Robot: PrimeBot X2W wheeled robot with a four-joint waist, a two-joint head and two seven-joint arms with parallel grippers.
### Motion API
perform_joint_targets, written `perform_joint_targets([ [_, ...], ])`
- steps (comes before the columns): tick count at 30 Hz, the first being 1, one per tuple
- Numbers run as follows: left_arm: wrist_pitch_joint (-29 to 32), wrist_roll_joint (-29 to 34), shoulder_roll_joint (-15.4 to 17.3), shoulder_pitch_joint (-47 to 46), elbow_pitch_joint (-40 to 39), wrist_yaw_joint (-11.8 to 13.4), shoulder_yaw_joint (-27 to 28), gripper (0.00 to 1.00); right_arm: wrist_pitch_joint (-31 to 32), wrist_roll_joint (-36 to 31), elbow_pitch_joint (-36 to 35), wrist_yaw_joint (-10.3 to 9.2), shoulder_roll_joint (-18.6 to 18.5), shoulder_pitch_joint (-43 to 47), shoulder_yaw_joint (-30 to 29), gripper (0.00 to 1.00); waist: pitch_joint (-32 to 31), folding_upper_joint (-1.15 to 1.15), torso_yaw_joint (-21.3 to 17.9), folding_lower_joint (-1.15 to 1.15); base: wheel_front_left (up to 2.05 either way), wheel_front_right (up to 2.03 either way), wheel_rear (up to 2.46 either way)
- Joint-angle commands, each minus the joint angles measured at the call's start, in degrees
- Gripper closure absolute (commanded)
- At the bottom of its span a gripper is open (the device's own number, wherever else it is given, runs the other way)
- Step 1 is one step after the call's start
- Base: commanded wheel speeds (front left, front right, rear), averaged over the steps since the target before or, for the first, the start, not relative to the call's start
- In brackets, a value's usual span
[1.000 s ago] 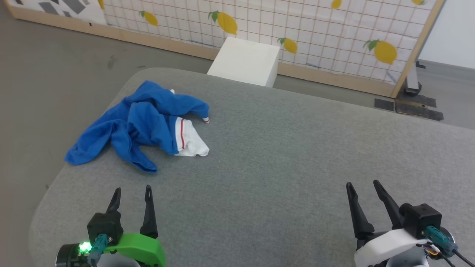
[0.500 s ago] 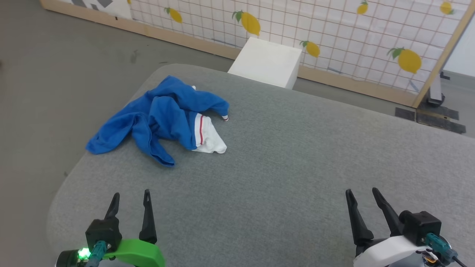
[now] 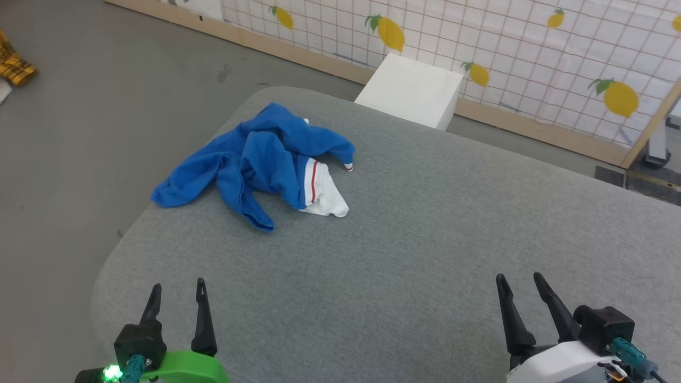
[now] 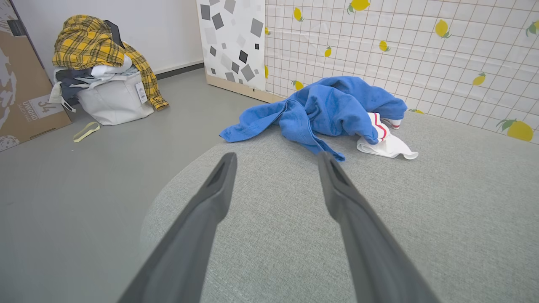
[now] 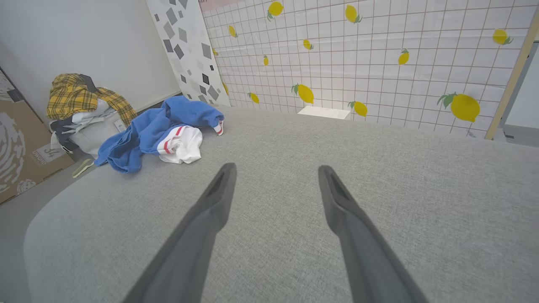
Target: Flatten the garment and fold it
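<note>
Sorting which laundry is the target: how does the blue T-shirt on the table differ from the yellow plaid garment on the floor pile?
The blue T-shirt lies crumpled on the grey table; the yellow plaid garment drapes over a heap atop a white bag on the floor. The T-shirt is solid blue with a white, red-striped sleeve; the plaid garment is yellow with dark checks. Both are unfolded.
</note>
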Motion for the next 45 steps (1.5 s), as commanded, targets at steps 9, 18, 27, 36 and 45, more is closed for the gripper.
perform_joint_targets([
  [9,-0.56,-2.32,2.14,-0.79,-0.12,-0.02,-0.33,0.00,-1.07,1.11,0.41,-0.08,0.08,0.99,0.08,0.00,0.95,0.00,2.24,0.00,0.00,0.00,0.00],
  [18,2.57,-9.81,5.81,-14.96,2.28,-5.73,1.57,0.00,0.91,-0.95,-2.02,-0.09,0.09,-0.06,-1.04,0.00,5.82,0.00,3.05,0.00,0.00,0.00,0.00],
  [27,13.59,-22.22,9.99,-34.68,15.72,-11.84,4.99,0.00,5.22,-5.15,-8.22,-0.10,0.10,-2.02,-3.37,0.00,15.20,0.00,-1.11,0.00,0.00,0.00,0.00],
  [36,25.43,-31.03,11.20,-48.04,29.91,-12.86,7.34,0.00,8.54,-8.35,-14.85,-0.10,0.10,-3.16,-6.50,0.00,24.02,0.00,-7.33,0.00,0.00,0.00,0.00],
  [45,37.06,-35.39,12.85,-54.54,40.23,-12.29,7.60,0.00,10.65,-9.80,-20.82,-0.10,0.10,-1.92,-10.53,0.00,29.73,0.00,-9.98,0.00,0.00,0.00,0.00],
])
